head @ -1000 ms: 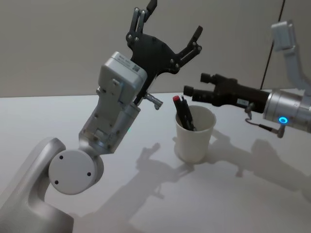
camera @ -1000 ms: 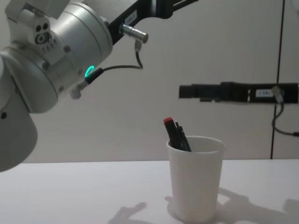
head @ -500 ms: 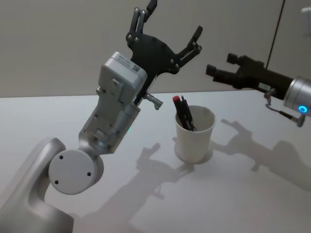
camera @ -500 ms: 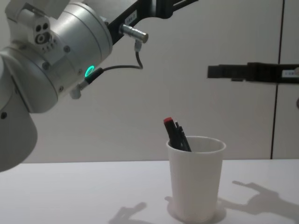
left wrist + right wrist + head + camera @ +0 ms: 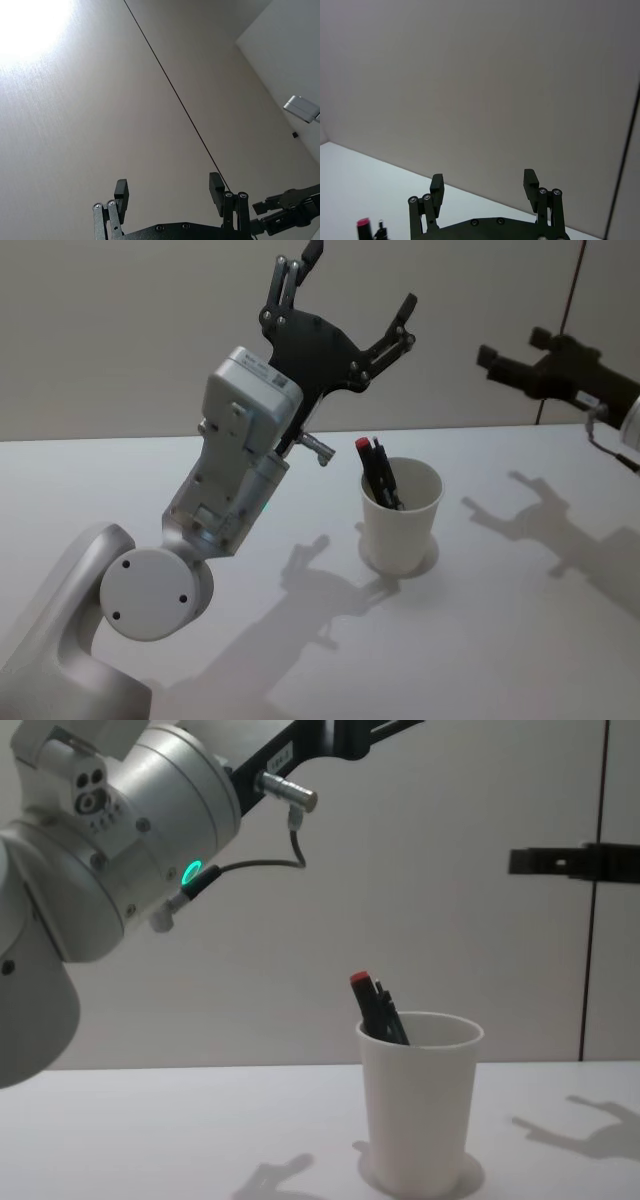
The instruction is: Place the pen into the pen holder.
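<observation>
The pen holder (image 5: 401,520) is a white paper cup standing upright on the white table (image 5: 520,640), seen side-on in the chest view (image 5: 420,1115). Dark pens lean inside it, one a red-capped pen (image 5: 370,462) that sticks out above the rim (image 5: 370,1000); its red cap also shows in the right wrist view (image 5: 364,224). My right gripper (image 5: 512,348) hangs high up and to the right of the cup, open and empty (image 5: 483,180), seen edge-on in the chest view (image 5: 530,861). My left gripper (image 5: 358,280) is raised above and to the left of the cup, open and empty (image 5: 169,186).
My left arm's large grey body (image 5: 225,470) fills the left side above the table. A plain wall with a dark vertical seam (image 5: 597,890) stands behind. The table around the cup carries only shadows of the arms.
My right gripper has drawn back from above the cup, moving up and to the right, empty. The left arm, the cup and the pens have not moved.
</observation>
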Action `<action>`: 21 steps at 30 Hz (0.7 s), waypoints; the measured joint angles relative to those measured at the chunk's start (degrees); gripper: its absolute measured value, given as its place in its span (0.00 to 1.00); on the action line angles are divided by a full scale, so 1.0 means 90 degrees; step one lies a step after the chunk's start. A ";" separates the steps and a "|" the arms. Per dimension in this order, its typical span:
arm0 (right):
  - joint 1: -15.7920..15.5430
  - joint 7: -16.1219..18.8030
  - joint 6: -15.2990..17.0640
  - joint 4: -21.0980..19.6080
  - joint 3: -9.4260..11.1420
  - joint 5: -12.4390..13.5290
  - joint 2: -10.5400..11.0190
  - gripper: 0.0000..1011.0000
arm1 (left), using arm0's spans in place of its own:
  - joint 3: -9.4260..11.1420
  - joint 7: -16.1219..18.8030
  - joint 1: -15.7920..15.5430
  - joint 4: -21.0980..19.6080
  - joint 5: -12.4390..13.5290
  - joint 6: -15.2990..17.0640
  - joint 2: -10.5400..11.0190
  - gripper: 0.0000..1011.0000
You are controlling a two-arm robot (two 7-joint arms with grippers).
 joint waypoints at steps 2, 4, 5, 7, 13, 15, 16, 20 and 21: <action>-0.0018 -0.0109 -0.0013 -0.0016 0.0020 -0.0007 0.0020 0.99 | 0.0000 0.0000 0.0000 0.0000 -0.0001 0.0000 0.0001 0.99; -0.0043 -0.0302 -0.0032 -0.0038 0.0052 -0.0021 0.0053 0.99 | 0.0003 0.0002 0.0001 0.0000 -0.0013 0.0011 0.0009 0.99; -0.0056 -0.0416 -0.0048 -0.0047 0.0071 -0.0033 0.0071 0.99 | 0.0005 0.0003 0.0002 0.0000 -0.0023 0.0021 0.0015 0.99; -0.0058 -0.0424 -0.0050 -0.0050 0.0075 -0.0034 0.0074 0.99 | 0.0009 0.0011 0.0006 0.0004 -0.0048 0.0059 0.0031 0.99; -0.0126 -0.0435 -0.0075 -0.0088 0.0089 -0.0088 0.0049 0.99 | 0.0069 0.0085 0.0048 0.0054 -0.0270 0.0391 0.0177 0.99; -0.0196 -0.0461 -0.0104 -0.0128 0.0103 -0.0144 0.0023 0.99 | 0.0097 0.0124 0.0068 0.0079 -0.0385 0.0560 0.0252 0.99; -0.0224 -0.0473 -0.0117 -0.0145 0.0110 -0.0170 0.0012 0.99 | 0.0109 0.0137 0.0076 0.0088 -0.0428 0.0622 0.0280 0.99; -0.0459 -0.0566 -0.0216 -0.0282 0.0165 -0.0354 -0.0070 0.99 | 0.0174 0.0230 0.0124 0.0146 -0.0693 0.1012 0.0453 0.99; -0.0459 -0.0566 -0.0216 -0.0282 0.0165 -0.0354 -0.0070 0.99 | 0.0186 0.0244 0.0131 0.0155 -0.0735 0.1077 0.0482 0.99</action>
